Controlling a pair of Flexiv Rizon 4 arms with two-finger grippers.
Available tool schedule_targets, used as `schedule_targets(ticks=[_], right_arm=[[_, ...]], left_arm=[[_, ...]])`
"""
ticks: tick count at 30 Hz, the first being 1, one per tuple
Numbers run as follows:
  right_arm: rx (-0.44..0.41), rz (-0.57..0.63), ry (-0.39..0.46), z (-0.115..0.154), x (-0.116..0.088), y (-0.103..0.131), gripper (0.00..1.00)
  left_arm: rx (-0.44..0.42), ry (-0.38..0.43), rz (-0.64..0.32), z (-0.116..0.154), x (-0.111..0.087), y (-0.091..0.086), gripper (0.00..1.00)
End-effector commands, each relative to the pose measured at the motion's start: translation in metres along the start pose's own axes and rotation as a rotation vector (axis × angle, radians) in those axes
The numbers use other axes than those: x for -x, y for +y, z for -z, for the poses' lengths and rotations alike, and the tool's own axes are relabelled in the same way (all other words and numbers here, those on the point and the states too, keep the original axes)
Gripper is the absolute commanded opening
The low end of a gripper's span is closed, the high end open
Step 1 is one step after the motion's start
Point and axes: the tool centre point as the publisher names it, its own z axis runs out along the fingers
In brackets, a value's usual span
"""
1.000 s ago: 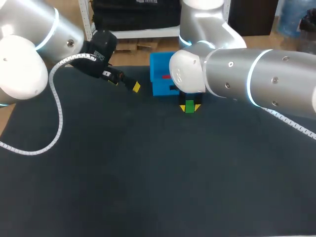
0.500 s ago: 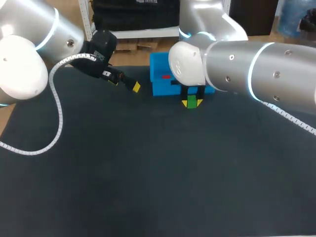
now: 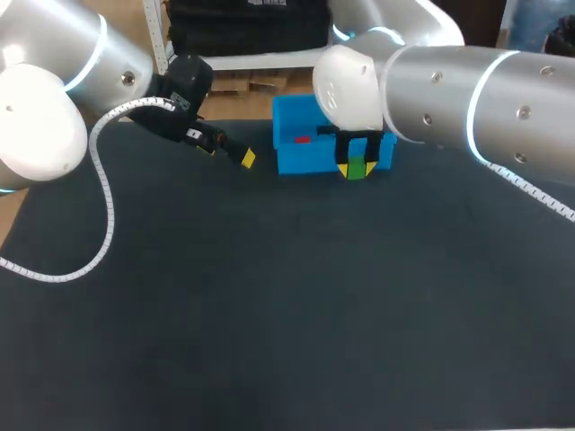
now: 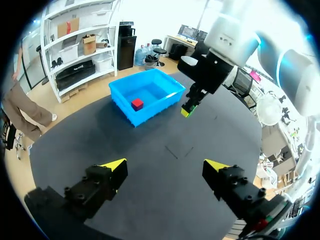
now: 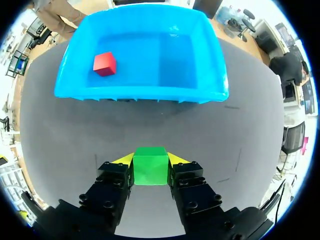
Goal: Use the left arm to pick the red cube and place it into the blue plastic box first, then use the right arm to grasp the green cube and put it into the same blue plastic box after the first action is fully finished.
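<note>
Red cube (image 3: 302,139) lies in the blue plastic box (image 3: 287,163); green cube (image 5: 150,169) is held just outside its wall.
Left pincer (image 4: 165,165) hangs open, empty; right pincer (image 5: 150,160) clamps the green cube's opposite flat faces. The cube is likely light, rigid and smooth, so centred pressure suits it.

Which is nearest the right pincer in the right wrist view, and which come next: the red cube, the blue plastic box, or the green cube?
1. green cube, held between the right pincer fingers.
2. blue plastic box, its near wall ahead of the pincer.
3. red cube, inside the box, beyond that wall.
</note>
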Motion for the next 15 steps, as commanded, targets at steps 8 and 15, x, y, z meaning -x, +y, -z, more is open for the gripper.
schedule_targets(ticks=[8, 15], right_arm=[[0.010, 0.011, -0.052, 0.034, -0.013, -0.009, 0.00], [0.018, 0.024, -0.080, 0.054, -0.013, -0.013, 0.00]], left_arm=[[0.000, 0.003, 0.001, 0.000, 0.001, 0.000, 1.00], [0.000, 0.003, 0.001, 0.000, 0.001, 0.000, 1.00]])
